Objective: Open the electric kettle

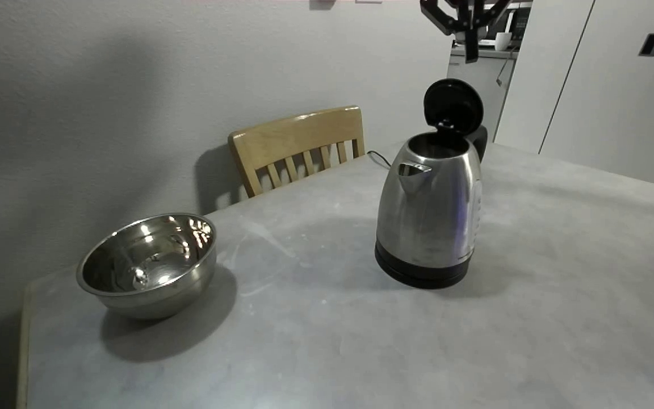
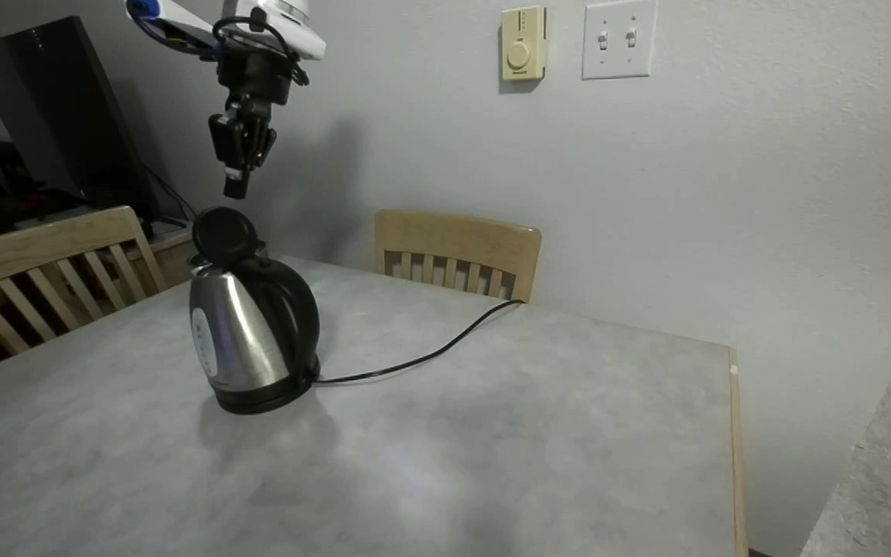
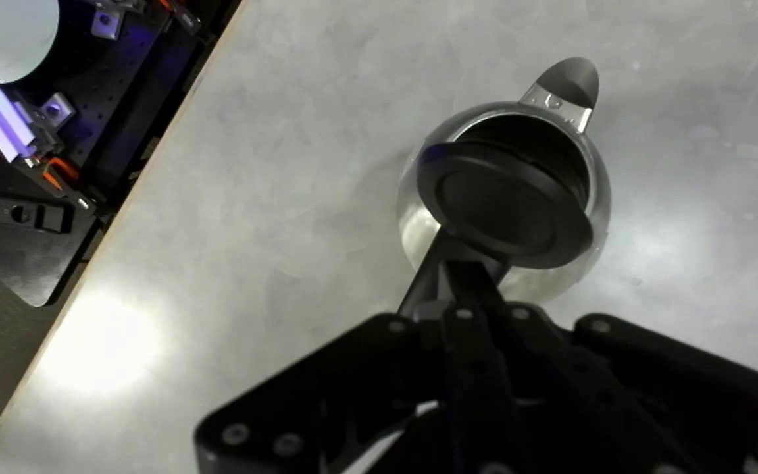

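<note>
My claw (image 2: pixel 236 182) is fully closed on nothing, above and apart from the kettle (image 1: pixel 428 210), whose round black lid (image 1: pixel 453 107) stands raised. The brushed-steel body (image 2: pixel 244 336) tapers upward from a black base (image 1: pixel 420 274) on the mottled grey table (image 1: pixel 327 352); a shiny, rounded metal bowl (image 1: pixel 191 287) sits well apart.

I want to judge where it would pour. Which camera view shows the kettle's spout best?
The wrist view: it shows the spout large, from above and uncovered. In an exterior view its front face shows, but smaller; in an exterior view, at most a sliver shows past the raised lid.
</note>
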Controlling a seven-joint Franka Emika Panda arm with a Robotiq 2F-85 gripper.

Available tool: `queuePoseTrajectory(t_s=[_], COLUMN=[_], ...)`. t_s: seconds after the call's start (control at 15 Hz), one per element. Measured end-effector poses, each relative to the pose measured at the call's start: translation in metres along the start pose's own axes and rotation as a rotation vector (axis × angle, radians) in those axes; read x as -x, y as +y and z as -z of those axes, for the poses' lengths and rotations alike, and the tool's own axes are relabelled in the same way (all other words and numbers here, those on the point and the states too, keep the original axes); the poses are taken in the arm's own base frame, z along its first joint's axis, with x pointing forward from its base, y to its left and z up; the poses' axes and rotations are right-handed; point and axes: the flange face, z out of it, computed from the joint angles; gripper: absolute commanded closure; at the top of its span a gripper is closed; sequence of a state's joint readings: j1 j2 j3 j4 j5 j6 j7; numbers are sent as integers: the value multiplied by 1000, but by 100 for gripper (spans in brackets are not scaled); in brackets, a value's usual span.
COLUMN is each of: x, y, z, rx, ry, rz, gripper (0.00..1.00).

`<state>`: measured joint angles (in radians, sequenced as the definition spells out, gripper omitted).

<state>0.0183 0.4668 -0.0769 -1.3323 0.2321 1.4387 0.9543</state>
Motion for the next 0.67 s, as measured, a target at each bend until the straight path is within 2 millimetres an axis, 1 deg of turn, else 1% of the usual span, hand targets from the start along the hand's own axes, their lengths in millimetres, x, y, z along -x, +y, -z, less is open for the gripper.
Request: queuePoseTrajectory(t_s=[0.2,0.4,0.47,0.53,0.6,0.67], x=[7,11,11,12,12,12], y=[10,17,18,19,20,21], z=[5,1,-1,-3,-6,-7], rx=[-16,-14,-12,-10,-8,-8], ry=[6,-12,-20,-28,-35,-39], rz=[12,8,7,5,4,3], gripper=[100,100,74,73,68,86])
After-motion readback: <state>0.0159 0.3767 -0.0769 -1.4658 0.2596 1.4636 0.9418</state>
